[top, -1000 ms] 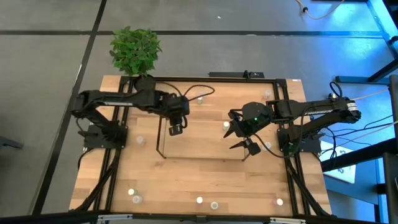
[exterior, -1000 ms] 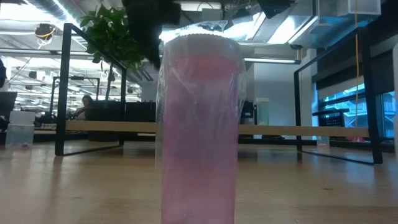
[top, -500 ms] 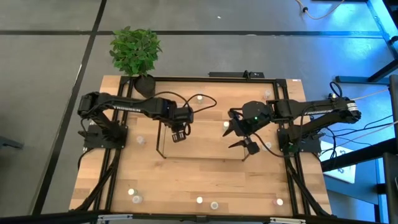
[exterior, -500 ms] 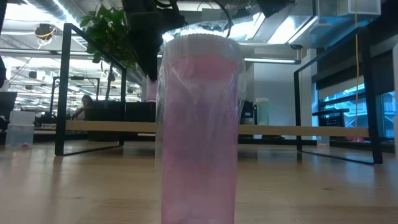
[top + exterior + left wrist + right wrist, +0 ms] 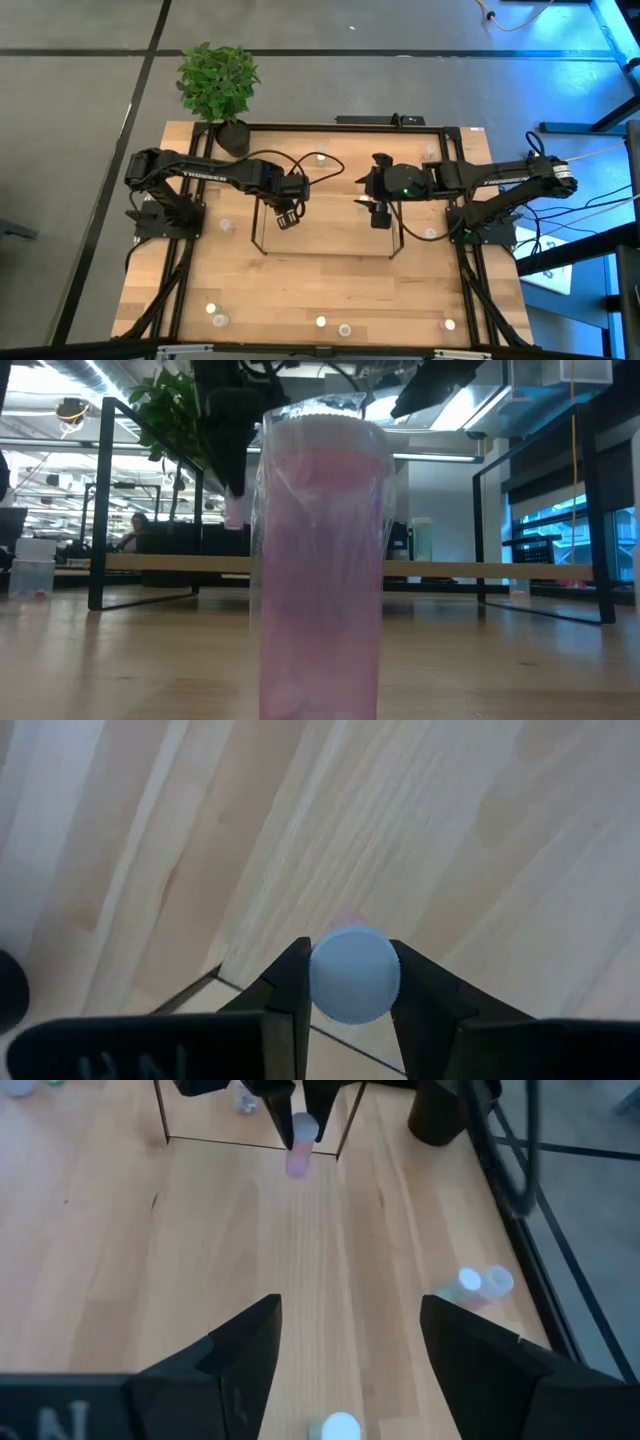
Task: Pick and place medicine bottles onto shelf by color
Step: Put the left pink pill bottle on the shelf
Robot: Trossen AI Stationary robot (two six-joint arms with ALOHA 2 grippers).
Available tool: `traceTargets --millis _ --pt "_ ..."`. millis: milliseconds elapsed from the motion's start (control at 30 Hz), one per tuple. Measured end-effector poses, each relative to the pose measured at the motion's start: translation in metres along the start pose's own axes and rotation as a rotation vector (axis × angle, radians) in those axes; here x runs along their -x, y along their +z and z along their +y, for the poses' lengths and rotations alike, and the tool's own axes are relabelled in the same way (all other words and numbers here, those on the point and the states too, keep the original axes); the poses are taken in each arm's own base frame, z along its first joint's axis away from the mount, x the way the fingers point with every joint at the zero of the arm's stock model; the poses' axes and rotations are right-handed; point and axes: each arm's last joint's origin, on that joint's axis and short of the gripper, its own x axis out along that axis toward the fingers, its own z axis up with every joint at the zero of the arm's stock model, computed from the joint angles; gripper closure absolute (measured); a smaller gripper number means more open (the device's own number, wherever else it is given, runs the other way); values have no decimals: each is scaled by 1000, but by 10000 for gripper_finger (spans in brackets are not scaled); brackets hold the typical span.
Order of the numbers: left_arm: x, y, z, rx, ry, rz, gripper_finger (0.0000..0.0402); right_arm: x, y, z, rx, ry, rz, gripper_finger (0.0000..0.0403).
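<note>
1. Left end effector (image 5: 284,215) hangs over the shelf (image 5: 325,250) near that rack's left end, its two fingers (image 5: 290,982) clamped on the cap of a pink bottle (image 5: 354,974).
2. From the right wrist view, that pink bottle (image 5: 299,1146) hangs upright from the dark fingers with its pink body pointing down, clear of the wooden board beneath.
3. Right end effector (image 5: 377,212) sits over the right part of the shelf, jaws spread wide and gripping nothing; its fingers (image 5: 225,1355) frame bare wood in its own wrist view.
4. One small white-capped bottle (image 5: 336,1428) stands on the board just beyond the right end effector's spread fingers.
5. Two more bottles (image 5: 480,1282) lie together near the black frame (image 5: 560,1270) at the edge of the desk (image 5: 300,290).
6. Other bottles are scattered on the desk: a row of them (image 5: 320,322) along the near edge, one (image 5: 226,224) left of the shelf, and one (image 5: 321,157) near the far edge.
7. In the low view, a pink bottle (image 5: 320,570) stands right in front of the camera and fills the middle of the picture.
8. A potted plant (image 5: 217,85) stands at the far left corner of the desk.
</note>
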Motion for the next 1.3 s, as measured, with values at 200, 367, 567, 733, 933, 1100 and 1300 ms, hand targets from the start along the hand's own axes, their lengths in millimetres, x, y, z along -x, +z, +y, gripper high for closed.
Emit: traceTargets --millis 200,367,567,733,933,1100,1300 --pt "-11 -3 -1 4 -3 -6 311 0 0 0 -1 0 0 161" --pt "-12 -3 -1 10 6 -19 311 0 0 0 7 0 0 161" --pt "-12 -3 0 54 27 -30 311 0 0 0 10 -1 1 161" --pt "-12 -3 0 57 27 -30 311 0 0 0 9 -1 1 161" --pt "-12 -3 0 58 25 -31 311 0 0 0 10 0 1 161" --pt "-12 -3 0 81 29 -24 311 0 0 0 9 0 1 161" --pt "-21 -8 1 86 49 -16 311 0 0 0 10 0 1 161"
